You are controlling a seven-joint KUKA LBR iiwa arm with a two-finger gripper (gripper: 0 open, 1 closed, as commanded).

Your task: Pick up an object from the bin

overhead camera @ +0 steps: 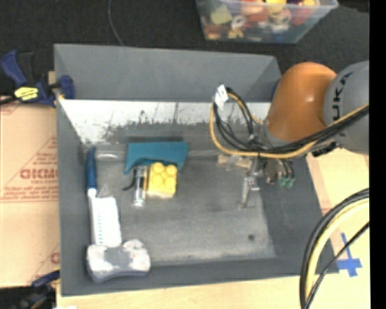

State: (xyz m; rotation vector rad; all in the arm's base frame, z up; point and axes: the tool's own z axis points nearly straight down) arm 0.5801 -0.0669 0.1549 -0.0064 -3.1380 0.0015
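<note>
Where the claw hangs: the claw [246,201] points down over bare floor of the bin [180,76], well to the right of the yellow block [161,180].
Claw state: cannot tell from this angle whether it is spread or pressed together.
Wrist: a smooth orange cover [302,102] and looped black and yellow cables [228,131], up and to the right of the yellow block.
Nearest loose thing: the yellow block itself, a studded plastic brick well apart from the claw.
Beside the block: 2 things, a small clear vial [139,187] lying along its left side and a flat, angular teal plastic piece [156,154] just behind it.
Further left of the block: a slim blue handle [91,172], with a white ribbed plastic piece [105,221] below it.
Below and left of the block: a soft grey-and-white cloth bundle [118,259].
Bin: grey metal with a matte, scuffed floor, its contents gathered around and left of the block.
Far behind the block, outside the bin: a clear plastic tub [209,11] heaped with small coloured toys.
</note>
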